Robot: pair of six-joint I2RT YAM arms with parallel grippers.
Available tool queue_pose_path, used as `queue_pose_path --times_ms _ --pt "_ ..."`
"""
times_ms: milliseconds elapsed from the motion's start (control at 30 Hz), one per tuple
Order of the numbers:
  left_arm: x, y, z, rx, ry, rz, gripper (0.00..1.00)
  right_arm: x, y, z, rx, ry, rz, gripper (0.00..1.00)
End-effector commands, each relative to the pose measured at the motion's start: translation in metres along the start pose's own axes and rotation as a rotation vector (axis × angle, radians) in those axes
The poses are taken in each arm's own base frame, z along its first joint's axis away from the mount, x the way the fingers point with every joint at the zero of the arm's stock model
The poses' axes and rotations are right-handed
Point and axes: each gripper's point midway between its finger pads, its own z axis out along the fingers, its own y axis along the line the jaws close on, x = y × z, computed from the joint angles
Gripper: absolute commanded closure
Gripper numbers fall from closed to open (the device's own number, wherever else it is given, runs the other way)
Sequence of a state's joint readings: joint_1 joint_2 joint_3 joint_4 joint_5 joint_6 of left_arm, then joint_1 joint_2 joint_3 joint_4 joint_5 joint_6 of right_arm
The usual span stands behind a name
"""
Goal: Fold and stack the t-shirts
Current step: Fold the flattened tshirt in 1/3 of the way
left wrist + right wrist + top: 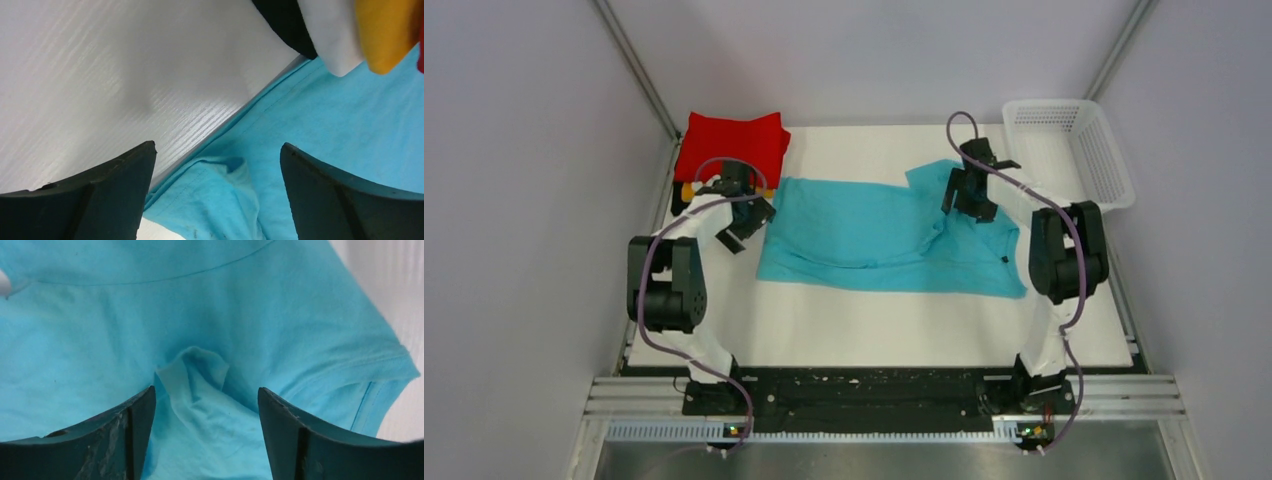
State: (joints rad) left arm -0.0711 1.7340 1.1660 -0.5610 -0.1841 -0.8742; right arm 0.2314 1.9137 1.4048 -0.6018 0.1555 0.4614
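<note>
Where the tee (884,235) lies: spread across mid-bench (874,330), rumpled toward its right end.
Stack (729,145): red on top, far left corner, just beside the tee.
Left hand (217,165): released, astride a hem pucker (235,170).
Right hand (205,405): released, astride a raised ridge (200,365).
Handling: likely light, limp, prone to drag and bunch.
Hold: pinch hem and shoulder edges, both layers.
</note>
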Motion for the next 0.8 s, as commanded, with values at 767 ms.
queue_pose_path --times_ms 767 --pt "0.119 -0.021 -0.014 0.213 0.2 0.243 0.01 0.139 -0.01 -0.038 -0.298 0.064 0.088 0.01"
